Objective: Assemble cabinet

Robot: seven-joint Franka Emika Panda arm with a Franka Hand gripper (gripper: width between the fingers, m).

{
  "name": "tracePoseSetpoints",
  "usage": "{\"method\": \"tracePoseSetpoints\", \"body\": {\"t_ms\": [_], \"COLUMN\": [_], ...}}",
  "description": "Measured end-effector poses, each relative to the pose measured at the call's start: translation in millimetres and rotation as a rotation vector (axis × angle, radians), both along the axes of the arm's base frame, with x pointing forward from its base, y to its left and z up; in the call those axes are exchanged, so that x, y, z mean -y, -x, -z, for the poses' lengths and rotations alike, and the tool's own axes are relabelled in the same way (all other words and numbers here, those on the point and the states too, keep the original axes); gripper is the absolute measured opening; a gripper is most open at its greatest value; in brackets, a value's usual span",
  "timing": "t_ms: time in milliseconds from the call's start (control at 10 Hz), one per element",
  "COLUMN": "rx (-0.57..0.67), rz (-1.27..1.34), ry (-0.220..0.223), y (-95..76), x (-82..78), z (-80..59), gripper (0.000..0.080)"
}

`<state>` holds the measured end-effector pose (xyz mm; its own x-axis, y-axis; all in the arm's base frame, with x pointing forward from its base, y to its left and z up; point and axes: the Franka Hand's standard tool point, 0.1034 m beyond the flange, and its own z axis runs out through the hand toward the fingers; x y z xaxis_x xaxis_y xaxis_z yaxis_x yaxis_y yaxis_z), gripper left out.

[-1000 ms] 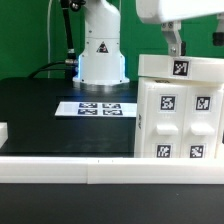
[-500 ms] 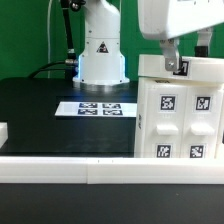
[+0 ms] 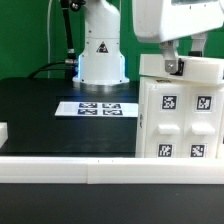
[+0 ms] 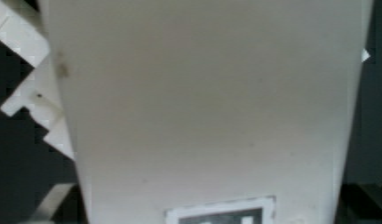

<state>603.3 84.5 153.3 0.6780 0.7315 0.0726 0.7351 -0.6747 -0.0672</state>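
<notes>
Step in hand: the arm appears to be working at the top of the cabinet [image 3: 180, 115], most likely seating or gripping the top panel [image 3: 180, 67] that lies across the white box; this is a judgement from the pose alone.
Cabinet position: it stands on the black bench [image 3: 40, 115] at the exterior view's right, tagged face toward the camera, just behind the long white border bar [image 3: 60, 171].
Top panel: it rests on the box, slightly tilted, with one tag on its front edge.
Fingers: one dark fingertip [image 3: 172, 66] reaches down to the panel's front edge, right over that tag, seemingly touching it.
Fingers' state: they are partly open and most likely hold the panel; the other finger is partly hidden.
Wrist view: a broad white panel surface [image 4: 197, 110] fills the frame very close, with a tag at its edge; the two fingertips show at the bottom corners.
Next move calls for: a square alignment of panel to box before any downward push, since a tilted panel could jam or slip.
Elsewhere: the marker board [image 3: 95, 108] lies flat near the robot base [image 3: 100, 55], well apart from the cabinet.
</notes>
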Motion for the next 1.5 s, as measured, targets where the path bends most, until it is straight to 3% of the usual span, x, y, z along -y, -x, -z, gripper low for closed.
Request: {"method": "tracePoseSetpoints", "body": {"t_ms": [700, 1200, 1500], "rx": [-0.032, -0.041, -0.063], "rz": [0.303, 0.841, 1.014], "ry": [-0.001, -0.035, -0.05], "y": [-0.6, -4.5, -5.3], "x": [0.7, 1.2, 0.4], "z": [-0.5, 0.7, 0.6], "gripper": [0.0562, 0.0562, 0.0562]}}
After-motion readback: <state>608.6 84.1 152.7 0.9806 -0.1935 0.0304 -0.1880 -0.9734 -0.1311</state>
